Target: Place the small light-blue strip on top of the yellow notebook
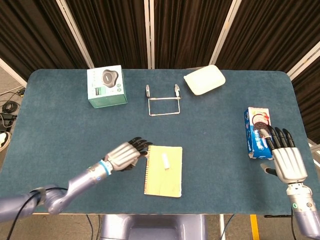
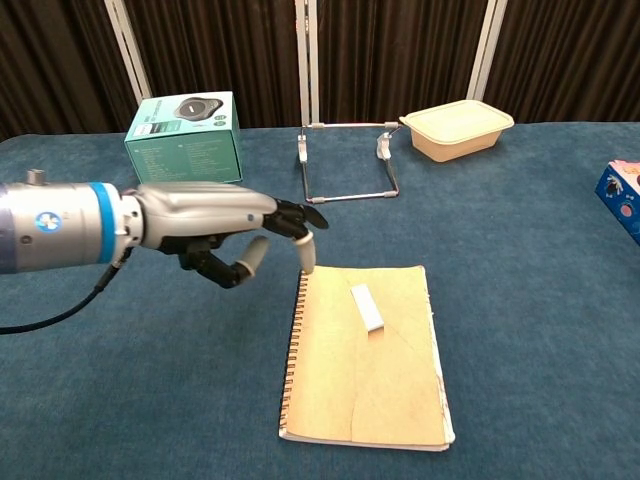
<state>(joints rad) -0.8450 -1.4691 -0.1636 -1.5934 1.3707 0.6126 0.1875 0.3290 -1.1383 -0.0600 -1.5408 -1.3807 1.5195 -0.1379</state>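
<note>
The yellow spiral notebook [image 1: 164, 171] [image 2: 364, 353] lies flat near the table's front centre. On its upper part rests the small light-blue strip [image 1: 165, 160] [image 2: 367, 306], with nothing touching it. My left hand [image 1: 127, 154] [image 2: 222, 234] hovers just left of the notebook's spiral edge, fingers apart and holding nothing. My right hand [image 1: 284, 159] is far to the right near the table's edge, fingers spread and empty; the chest view does not show it.
A teal box [image 1: 106, 86] [image 2: 184, 140] stands at the back left. A wire stand [image 1: 163, 100] [image 2: 346, 167] is at the back centre and a cream lidded container [image 1: 204, 79] [image 2: 456, 128] behind it to the right. A blue cookie pack [image 1: 258, 132] lies beside the right hand.
</note>
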